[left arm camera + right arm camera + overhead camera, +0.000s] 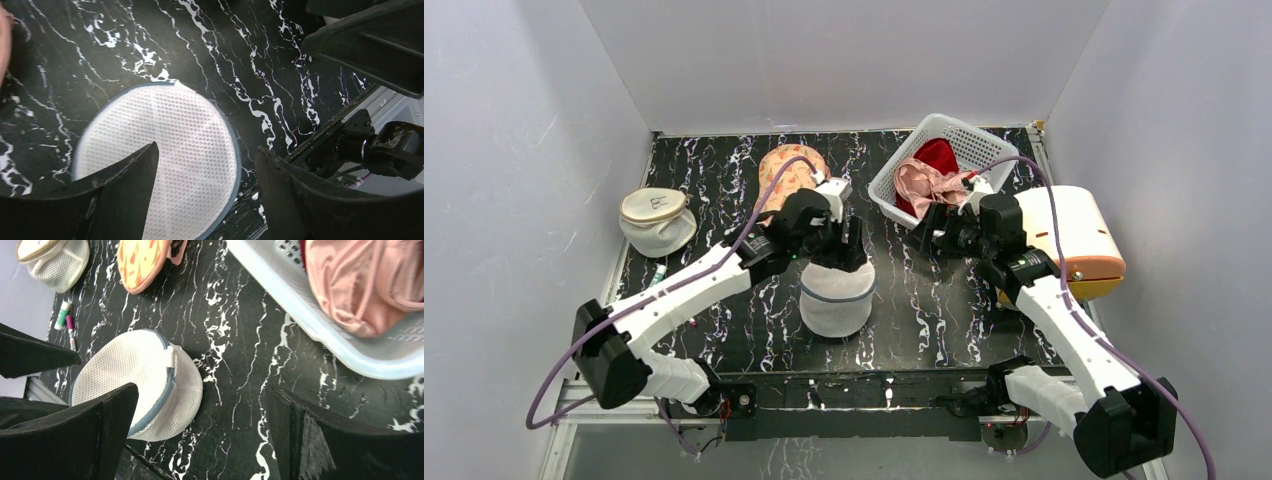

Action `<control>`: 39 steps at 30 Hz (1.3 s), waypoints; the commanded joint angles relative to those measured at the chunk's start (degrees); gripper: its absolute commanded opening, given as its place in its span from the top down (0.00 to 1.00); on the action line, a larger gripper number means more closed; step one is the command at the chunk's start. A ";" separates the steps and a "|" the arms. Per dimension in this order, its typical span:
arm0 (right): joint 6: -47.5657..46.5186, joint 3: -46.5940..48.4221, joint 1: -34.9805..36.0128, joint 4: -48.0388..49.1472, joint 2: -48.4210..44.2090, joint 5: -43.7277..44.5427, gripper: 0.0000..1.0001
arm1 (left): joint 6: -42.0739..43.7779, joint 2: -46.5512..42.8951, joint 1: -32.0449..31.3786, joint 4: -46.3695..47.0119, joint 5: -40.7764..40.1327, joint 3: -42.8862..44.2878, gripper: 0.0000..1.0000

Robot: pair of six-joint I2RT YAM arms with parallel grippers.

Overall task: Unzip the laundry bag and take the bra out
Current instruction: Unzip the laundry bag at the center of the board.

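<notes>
The worktop (924, 300) is black, veined white like marble. Towards its near edge the laundry bag (835, 300) is white honeycomb mesh with a grey-blue band. By the left edge a white mesh pouch (656, 222) has a cream top, darkly marked. In the far right corner a white basket (974, 140) holds a pink garment (922, 186) and red cloth (938, 156).
</notes>
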 commanded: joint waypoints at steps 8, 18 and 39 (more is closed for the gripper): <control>2.54 0.51 0.08 -2.58 -16.28 22.89 0.02 | -0.60 12.14 -7.53 -0.09 -16.50 6.59 0.28; 0.70 0.97 0.05 -2.59 -19.37 23.83 0.02 | 4.11 24.25 -10.00 -10.68 -29.82 12.58 0.36; -0.28 -1.47 0.01 0.11 -12.52 7.38 0.02 | 8.90 9.22 -9.87 3.32 -27.92 -1.24 1.00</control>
